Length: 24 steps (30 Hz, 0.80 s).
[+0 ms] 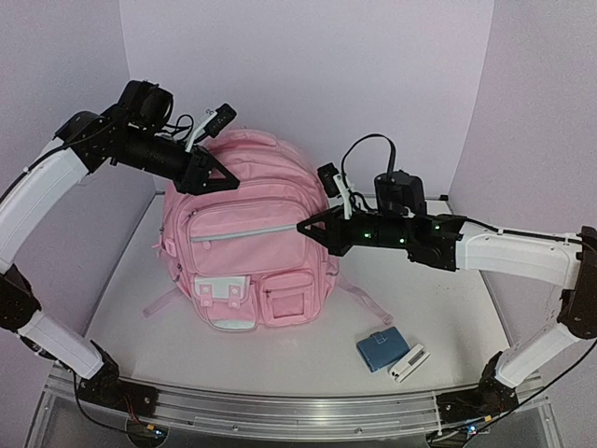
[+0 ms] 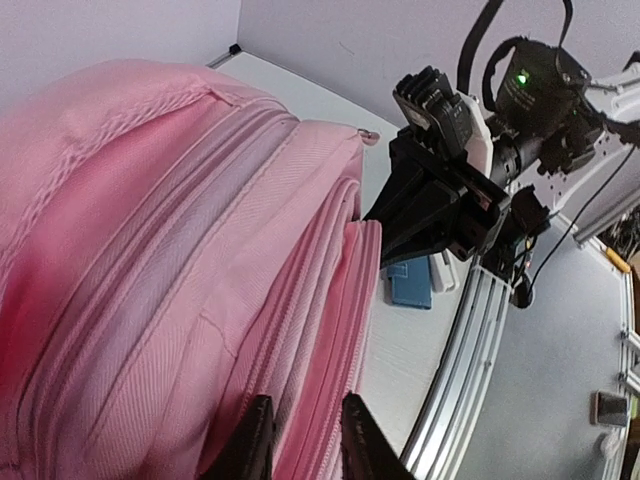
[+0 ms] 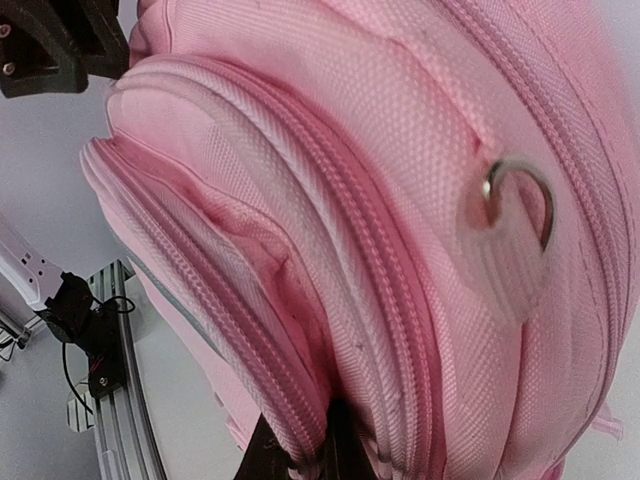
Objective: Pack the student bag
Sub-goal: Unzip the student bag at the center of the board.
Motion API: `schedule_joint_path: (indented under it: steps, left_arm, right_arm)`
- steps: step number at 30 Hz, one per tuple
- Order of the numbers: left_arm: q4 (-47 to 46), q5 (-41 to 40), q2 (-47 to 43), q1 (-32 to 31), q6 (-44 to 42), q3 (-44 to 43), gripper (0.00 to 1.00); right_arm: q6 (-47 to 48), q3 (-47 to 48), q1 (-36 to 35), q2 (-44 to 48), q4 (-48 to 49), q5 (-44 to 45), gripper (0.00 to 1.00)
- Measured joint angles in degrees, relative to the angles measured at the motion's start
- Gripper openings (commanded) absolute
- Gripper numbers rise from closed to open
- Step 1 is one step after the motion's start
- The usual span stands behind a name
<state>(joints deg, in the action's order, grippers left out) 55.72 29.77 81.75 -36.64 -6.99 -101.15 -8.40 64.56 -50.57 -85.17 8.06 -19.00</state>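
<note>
- The pink backpack stands upright at mid-tabletop, pockets facing the arms.
- The right gripper is pinched shut on a zipper-edge fold at the backpack's side. We judge this is to part an opening.
- The left gripper straddles a top seam with its fingers slightly apart. We cannot tell whether it grips.

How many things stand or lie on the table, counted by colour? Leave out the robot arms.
Pink: 1, the backpack
Blue: 1, a flat case
White: 1, a small slim device
Total: 3
</note>
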Motion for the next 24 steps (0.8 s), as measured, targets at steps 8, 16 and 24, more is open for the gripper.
schedule_joint_path:
  steps: [8,16,24]
  left_arm:
    - [-5.64,-6.78,-16.45,0.17,17.78,14.11,0.46]
    - [-12.65,-15.17,-27.01,0.70,42.08,30.01,0.47]
    - [-22.97,-20.73,-31.01,0.71,58.28,39.88,0.48]
  right_arm:
    - [-1.69,-0.96,-0.80,0.00,1.91,5.35,0.00]
    - [-3.26,-2.78,-1.00,0.05,5.31,7.10,0.00]
    - [-4.11,-3.65,-1.02,0.44,6.38,7.66,0.00]
